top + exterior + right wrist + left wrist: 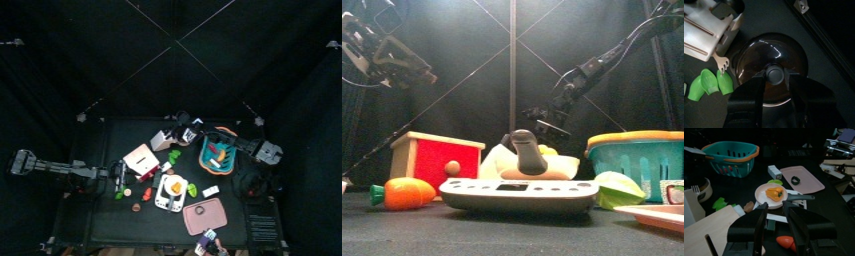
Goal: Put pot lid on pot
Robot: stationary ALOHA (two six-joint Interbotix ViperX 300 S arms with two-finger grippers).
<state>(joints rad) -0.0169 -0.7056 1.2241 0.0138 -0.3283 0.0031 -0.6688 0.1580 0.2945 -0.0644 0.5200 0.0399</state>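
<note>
1. The right gripper (774,102) hung over the pot lid (771,60) at the far middle of the table (100,225), reached in from the right.
2. Its jaws were part shut, one on each side of the lid's dark knob (774,74). The knob was clamped between them.
3. The pot lid lay flat: a round dark disc with a pale silvery rim. A faint orange tint showed through its lower part. Whether the pot sat under it could not be told.
4. Just beside the lid lay a white fork (723,64) and a green toy piece (709,86), with a pale knife block (707,27) next to them.
5. The teal basket (218,153) stood to the right of that spot, near the right arm.
6. The left gripper (779,225) hovered over the near left part of the table. Its jaws were apart with nothing between them.
7. Ahead of the left gripper stood a white toy stove with an orange pepper in the pan on it.
8. A pink cutting board (804,175) lay to the right of the stove at the near edge.
9. A wooden box with a red face (433,160) stood left of the stove, and an orange carrot (406,193) lay near its front.
</note>
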